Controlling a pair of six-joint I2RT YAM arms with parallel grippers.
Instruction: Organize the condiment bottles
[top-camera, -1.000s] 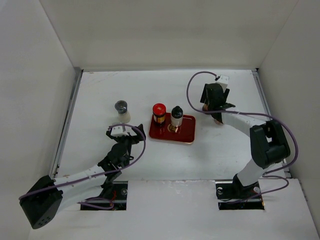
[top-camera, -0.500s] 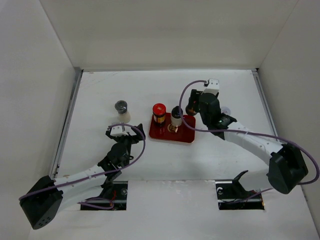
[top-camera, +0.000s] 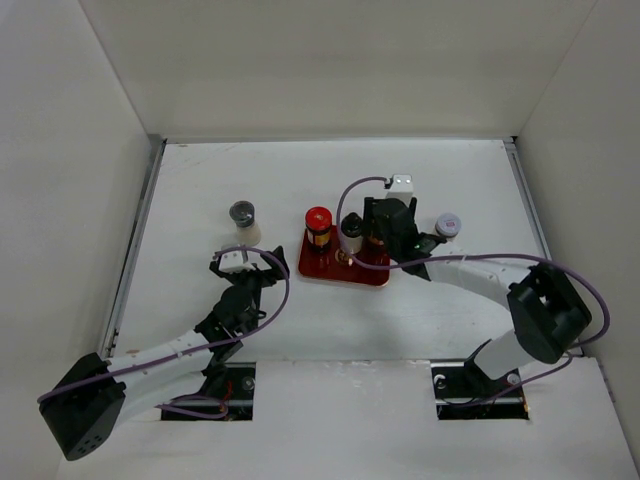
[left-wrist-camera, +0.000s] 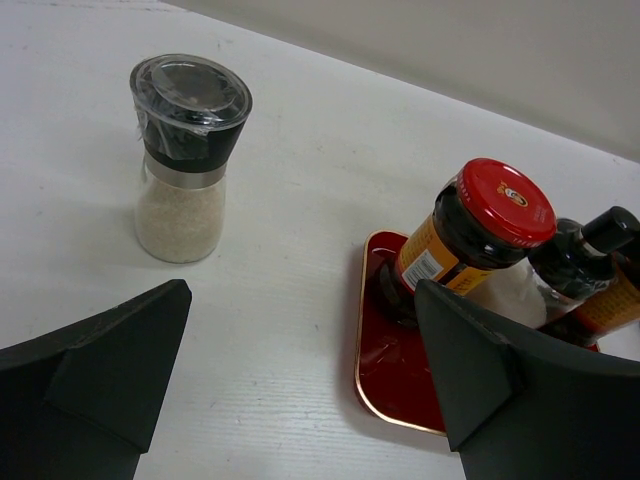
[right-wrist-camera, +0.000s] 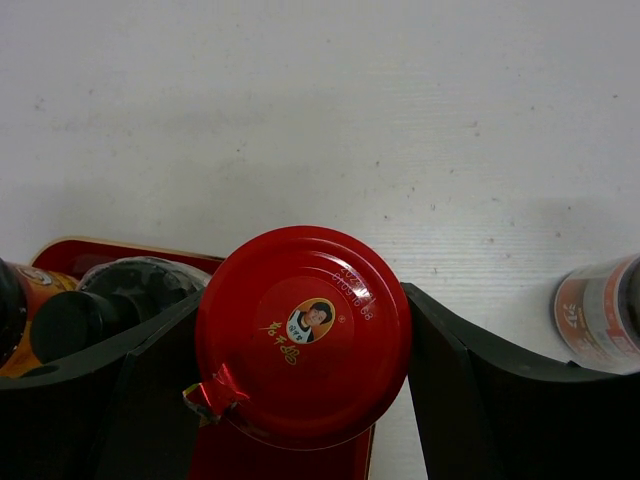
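White walls (top-camera: 300, 70) box in a white table (top-camera: 200, 180). The overhead view lays out most of the row of condiment bottles. A grey-capped grinder (top-camera: 243, 222) stands alone on the left, a red tray (top-camera: 335, 272) sits in the middle, and a small labelled bottle (top-camera: 447, 225) stands on bare table at the right. On the tray stand a free red-capped jar (top-camera: 318, 226) and, just beside it, a black-capped bottle (top-camera: 352, 231).

From above, the right gripper (top-camera: 378, 235) covers what it holds, and its own wrist camera shows it best: 1 more red-capped jar. This held jar (right-wrist-camera: 303, 335) has a round lid with a small portrait emblem, pinched between the 2 fingers, which press on opposite sides of the lid. Red tray surface shows beneath it (whether the jar rests there or hangs just above, I cannot tell).

The left wrist view gives the sides that the overhead view flattens:
- The grinder has a clear-topped cap on a black collar, with whitish grains inside.
- The free red-capped jar has a dark body with an orange label.
- The black-capped bottle has a dark shoulder over pale contents.
- The tray has a thin gold rim.

The left gripper (left-wrist-camera: 302, 295) hangs low near the grinder, jaws spread wide with nothing between them.
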